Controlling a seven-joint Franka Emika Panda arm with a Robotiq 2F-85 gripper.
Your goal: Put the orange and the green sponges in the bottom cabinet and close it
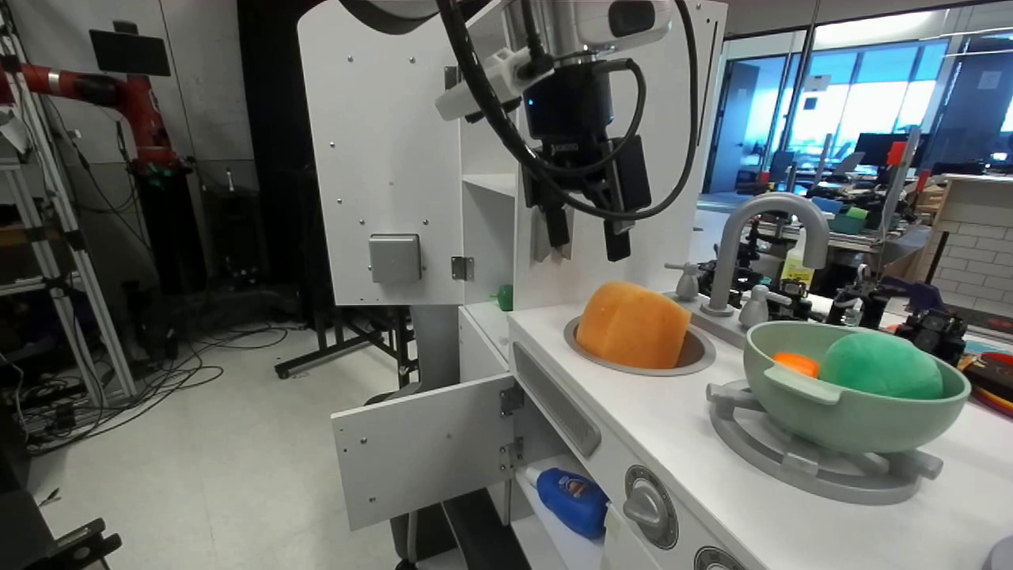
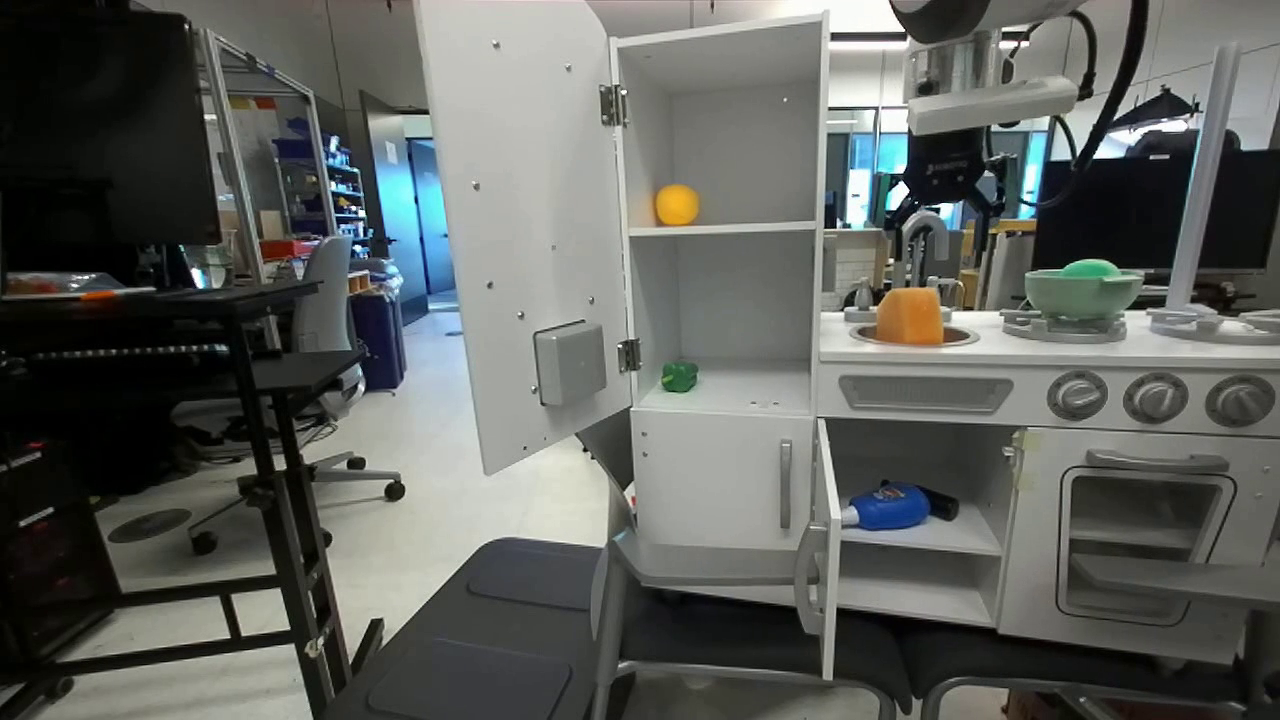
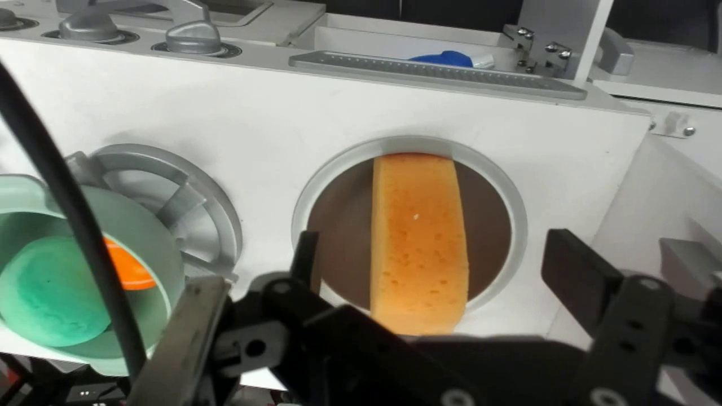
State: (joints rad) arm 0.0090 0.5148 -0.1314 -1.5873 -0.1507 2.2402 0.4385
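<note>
Items Awaiting Storage

In an exterior view, we find the orange sponge (image 1: 633, 326) in the sink (image 1: 698, 356), the green sponge (image 1: 880, 366) beside something orange (image 1: 797, 363) in a bowl (image 1: 863, 419). In an exterior view, the bottom cabinet (image 2: 915, 450), containing a blue bottle (image 2: 890, 507), stands open, presumably for both. In the wrist view, the empty end effector (image 3: 433, 256) spreads wide, apparently to straddle the orange sponge

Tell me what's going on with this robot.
The robot's gripper hangs open above the orange sponge, holding nothing. That sponge is in the sink, and the green sponge sits in a bowl on the burner. Below, the cabinet stands open with a blue bottle inside; neither sponge is in there yet.
</note>
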